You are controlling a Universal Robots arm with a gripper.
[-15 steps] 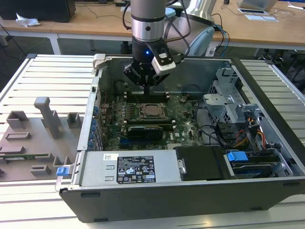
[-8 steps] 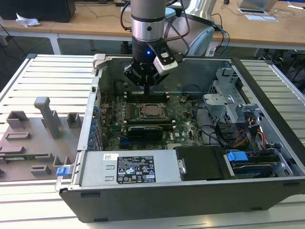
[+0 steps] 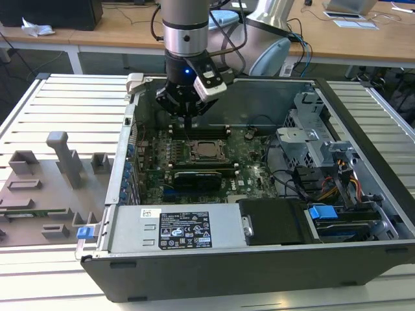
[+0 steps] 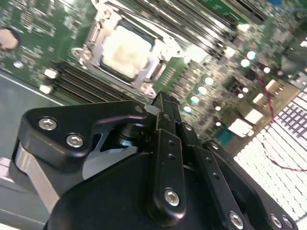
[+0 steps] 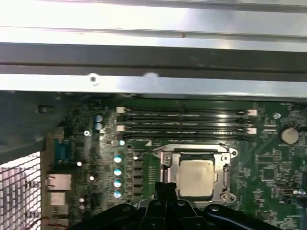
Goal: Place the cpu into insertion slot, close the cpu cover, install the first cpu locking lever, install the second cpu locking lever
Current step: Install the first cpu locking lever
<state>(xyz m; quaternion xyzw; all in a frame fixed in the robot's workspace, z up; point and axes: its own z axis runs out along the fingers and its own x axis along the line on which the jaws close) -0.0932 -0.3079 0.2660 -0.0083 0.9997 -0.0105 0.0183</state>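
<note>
1. My gripper (image 4: 162,101) looks pinched together and holds nothing. It hovers just beside the socket.
2. The cpu (image 5: 194,178) sits in the insertion slot (image 5: 222,178), and the cpu cover (image 5: 192,155) lies flat around it.
3. I cannot tell whether the locking levers are latched.

Gripper (image 5: 166,187) partly out of frame
</note>
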